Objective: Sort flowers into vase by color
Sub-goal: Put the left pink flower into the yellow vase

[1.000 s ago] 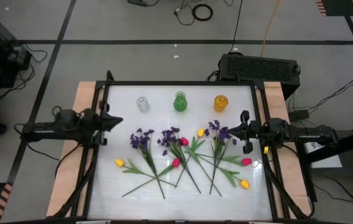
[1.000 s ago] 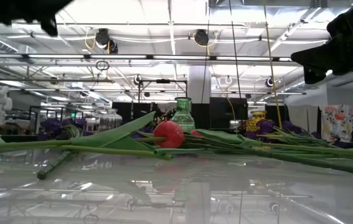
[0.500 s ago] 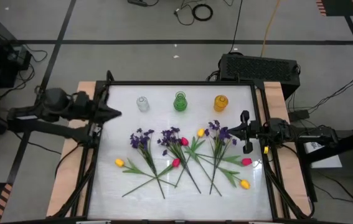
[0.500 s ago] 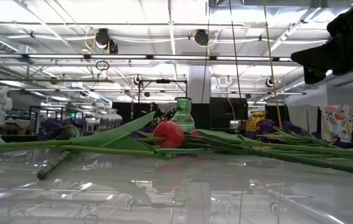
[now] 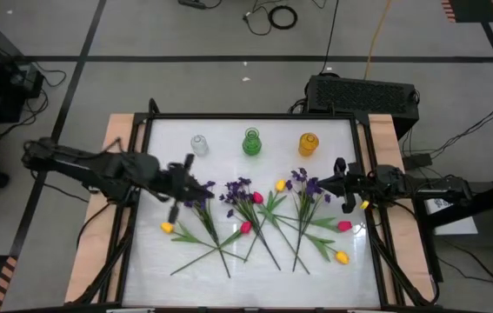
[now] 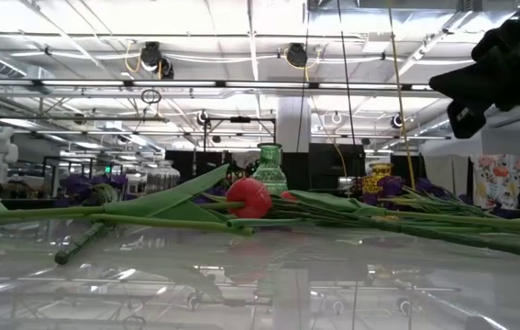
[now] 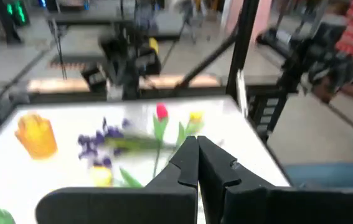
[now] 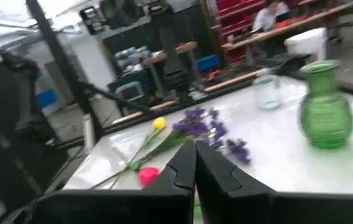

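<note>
Flowers (image 5: 255,217) lying loose across middle of white bench (image 5: 342,278), stems crossing; none in a vase. Purple bunches (image 5: 198,194) toward back of pile, yellow buds (image 5: 167,228) and pink-red buds (image 5: 246,228) scattered among stems. Red bud (image 6: 248,197) prominent in low view, resting on green leaves.

Three vases upright in a row along far edge: clear vase (image 5: 199,144), green vase (image 5: 252,142), yellow vase (image 5: 308,143), all apart from flowers.

Left gripper (image 5: 187,183) out over bench, just beside leftmost purple bunch; jaws pressed together, holding nothing (fingers (image 7: 185,163) meeting in wrist view).

Right gripper (image 5: 343,185) at right edge of bench, near rightmost purple bunch; jaws pressed together, holding nothing.

Contact between left gripper and purple bunch: none.
</note>
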`<state>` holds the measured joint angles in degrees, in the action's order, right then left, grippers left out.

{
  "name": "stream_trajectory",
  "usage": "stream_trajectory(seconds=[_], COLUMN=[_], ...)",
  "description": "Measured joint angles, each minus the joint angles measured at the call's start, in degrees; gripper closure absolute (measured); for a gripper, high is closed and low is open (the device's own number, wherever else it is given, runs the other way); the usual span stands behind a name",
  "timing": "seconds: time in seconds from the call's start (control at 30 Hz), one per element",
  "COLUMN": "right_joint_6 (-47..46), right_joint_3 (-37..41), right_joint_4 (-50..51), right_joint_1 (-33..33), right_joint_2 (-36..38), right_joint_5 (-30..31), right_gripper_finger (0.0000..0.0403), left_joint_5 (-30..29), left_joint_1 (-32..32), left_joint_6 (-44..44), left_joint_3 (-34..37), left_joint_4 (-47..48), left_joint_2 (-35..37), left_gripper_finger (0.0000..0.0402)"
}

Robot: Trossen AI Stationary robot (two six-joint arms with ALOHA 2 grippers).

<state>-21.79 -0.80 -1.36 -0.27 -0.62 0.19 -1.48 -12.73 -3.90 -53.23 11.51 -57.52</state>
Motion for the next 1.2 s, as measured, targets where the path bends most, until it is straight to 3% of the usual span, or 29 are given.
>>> stream_trajectory(seconds=[0.2,0.37,0.5,0.63,0.73,0.97,1.2], right_joint_6=[-2.19,-0.04,2.88,2.95,2.78,1.26,-5.37], right_joint_3=[-1.45,-9.97,-21.89,-35.74,-41.58,-40.61,-39.82], right_joint_4=[-0.31,0.03,6.22,19.24,25.41,21.8,17.28], right_joint_1=[0.67,2.52,3.64,5.07,6.89,11.75,18.07], right_joint_2=[-0.69,-5.51,-14.56,-26.6,-34.92,-47.22,-56.26], right_joint_5=[-3.78,-3.13,-0.97,3.72,7.25,9.29,14.27], right_gripper_finger=[0.0403,0.0403,0.0403,0.0403,0.0403,0.0403,0.0403], left_joint_5=[-4.93,-6.25,-10.05,-13.97,-15.73,-19.83,-20.08], left_joint_1=[-2.71,-2.89,-3.29,-4.78,-6.08,-9.9,-12.89], left_joint_6=[-1.79,-5.64,-9.89,-11.77,-11.83,-13.84,-17.64], left_joint_3=[0.04,0.04,0.04,0.02,0.02,0.0,-0.01], left_joint_4=[-2.46,-3.98,-4.47,-7.03,-8.31,-8.48,-10.28], left_joint_2=[-6.56,-9.51,-11.08,-12.43,-13.49,-17.59,-23.6], left_gripper_finger=[0.0396,0.0385,0.0383,0.0382,0.0382,0.0382,0.0382])
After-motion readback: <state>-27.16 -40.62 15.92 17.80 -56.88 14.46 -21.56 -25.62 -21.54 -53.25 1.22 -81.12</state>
